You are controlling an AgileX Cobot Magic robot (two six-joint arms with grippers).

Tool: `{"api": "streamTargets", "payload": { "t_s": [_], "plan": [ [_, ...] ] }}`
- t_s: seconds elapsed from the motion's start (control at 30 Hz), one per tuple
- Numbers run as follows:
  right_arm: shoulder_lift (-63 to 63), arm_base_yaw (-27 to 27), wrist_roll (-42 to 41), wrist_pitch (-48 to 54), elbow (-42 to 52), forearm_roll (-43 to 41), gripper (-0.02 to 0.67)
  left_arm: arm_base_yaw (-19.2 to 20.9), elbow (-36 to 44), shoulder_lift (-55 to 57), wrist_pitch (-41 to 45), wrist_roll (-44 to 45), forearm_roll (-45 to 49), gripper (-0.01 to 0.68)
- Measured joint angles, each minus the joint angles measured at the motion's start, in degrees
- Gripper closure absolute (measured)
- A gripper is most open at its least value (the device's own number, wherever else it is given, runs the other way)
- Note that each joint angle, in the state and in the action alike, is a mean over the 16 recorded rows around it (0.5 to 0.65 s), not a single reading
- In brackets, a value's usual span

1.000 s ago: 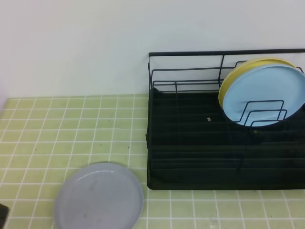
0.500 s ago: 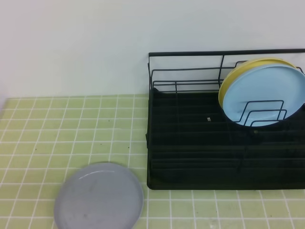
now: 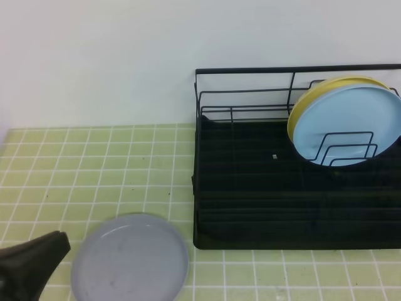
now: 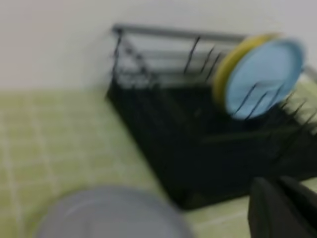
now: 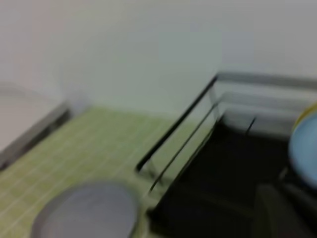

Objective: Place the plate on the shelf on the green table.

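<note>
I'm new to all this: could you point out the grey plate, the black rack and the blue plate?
grey plate [image 3: 130, 258]: high view, centre of its face.
black rack [image 3: 250, 194]: high view, bare tray base.
blue plate [image 3: 344, 122]: high view, upper face.

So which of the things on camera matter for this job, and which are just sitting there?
Job items:
- grey plate, flat on the tiles
- black rack
- green table
- left gripper, beside the grey plate's left edge

Just there:
- blue plate, upright in the rack
- yellow plate, right behind the blue one
</note>
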Motion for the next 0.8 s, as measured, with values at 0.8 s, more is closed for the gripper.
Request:
{"api": "streamTargets", "payload": {
  "t_s": [0.8],
  "plan": [
    [15.83,0.0,1.66,16.57,-2.47,-7.66,0.651,14.53,-22.2,43.19,22.3,-9.01,24.3,0.675]
  ]
}}
